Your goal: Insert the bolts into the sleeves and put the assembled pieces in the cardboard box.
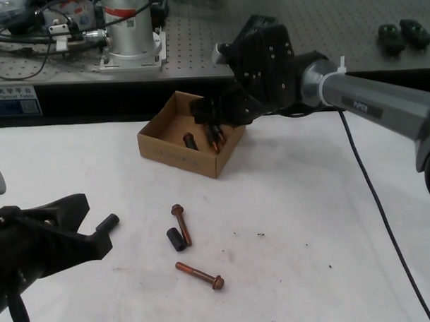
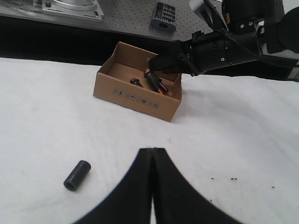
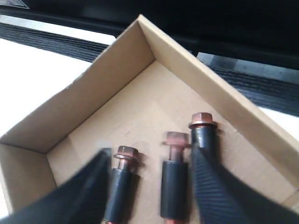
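Hovering over the cardboard box, right claw has fingers apart above three sleeved bolts lying inside; left claw, fingers together, sits near-left beside a loose sleeve on the bench.

— Can you read any words?
— Yes, one. The cardboard box has a row of little black signs on its front wall. The right arm has PIPER in small white letters on it. A blue and white label sits on the back bench's edge, too tiny to read.
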Available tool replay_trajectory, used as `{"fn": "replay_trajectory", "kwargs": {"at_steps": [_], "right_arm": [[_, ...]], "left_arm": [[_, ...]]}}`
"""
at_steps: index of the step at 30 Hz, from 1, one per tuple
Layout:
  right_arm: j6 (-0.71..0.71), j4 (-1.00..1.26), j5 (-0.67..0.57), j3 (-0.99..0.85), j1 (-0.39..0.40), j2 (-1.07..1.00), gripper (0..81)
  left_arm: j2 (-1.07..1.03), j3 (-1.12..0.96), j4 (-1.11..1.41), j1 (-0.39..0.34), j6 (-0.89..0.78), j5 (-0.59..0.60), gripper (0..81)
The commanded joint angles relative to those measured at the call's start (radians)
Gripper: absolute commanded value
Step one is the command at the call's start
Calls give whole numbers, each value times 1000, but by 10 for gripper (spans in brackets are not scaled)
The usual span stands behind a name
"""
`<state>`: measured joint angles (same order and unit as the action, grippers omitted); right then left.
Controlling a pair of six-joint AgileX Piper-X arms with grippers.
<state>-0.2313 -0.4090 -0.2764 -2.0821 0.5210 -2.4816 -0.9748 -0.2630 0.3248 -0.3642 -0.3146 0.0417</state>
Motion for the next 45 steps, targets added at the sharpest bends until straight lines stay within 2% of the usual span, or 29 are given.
{"fn": "replay_trajectory", "kwargs": {"at_steps": [1, 7, 10, 17, 23, 26, 30, 34, 36, 38, 40, 41, 43, 45], "right_arm": [[0, 12, -19, -18, 3, 10, 503], [-22, -35, -142, -18, 14, 82, 458], [17, -126, -167, -18, 19, 157, 430], [310, -573, -122, -16, 22, 332, 272], [405, -976, -126, -13, 39, 381, 87], [454, -1074, -148, 38, 62, 377, 43], [457, -1025, -166, 157, 103, 377, 43], [445, -853, -161, 272, 145, 377, 54], [399, -756, -161, 317, 159, 377, 123], [355, -664, -151, 357, 171, 377, 241], [317, -580, -88, 382, 187, 377, 367], [313, -555, -51, 388, 194, 375, 383], [292, -500, 36, 393, 209, 369, 351], [266, -451, 78, 393, 220, 361, 279]], "left_arm": [[8, -1, 28, 3, 15, -10, 6], [8, -1, 28, 3, 34, -10, 6], [8, -1, 25, 3, 38, -10, 6], [8, 5, 20, 3, 38, -12, 6], [8, 5, 20, 3, 62, -12, 6], [8, 8, 20, 3, 64, -12, 6], [8, 7, 20, 3, 76, -12, 6], [8, 7, 20, 3, 83, -15, 6], [8, 7, 20, 3, 91, -25, 6], [8, 7, 20, 3, 91, -36, 6], [8, 7, 20, 3, 91, -57, 6], [8, 7, 20, 3, 91, -57, 6], [8, 7, 20, 3, 91, -57, 6], [8, 7, 20, 3, 91, -57, 6]]}}
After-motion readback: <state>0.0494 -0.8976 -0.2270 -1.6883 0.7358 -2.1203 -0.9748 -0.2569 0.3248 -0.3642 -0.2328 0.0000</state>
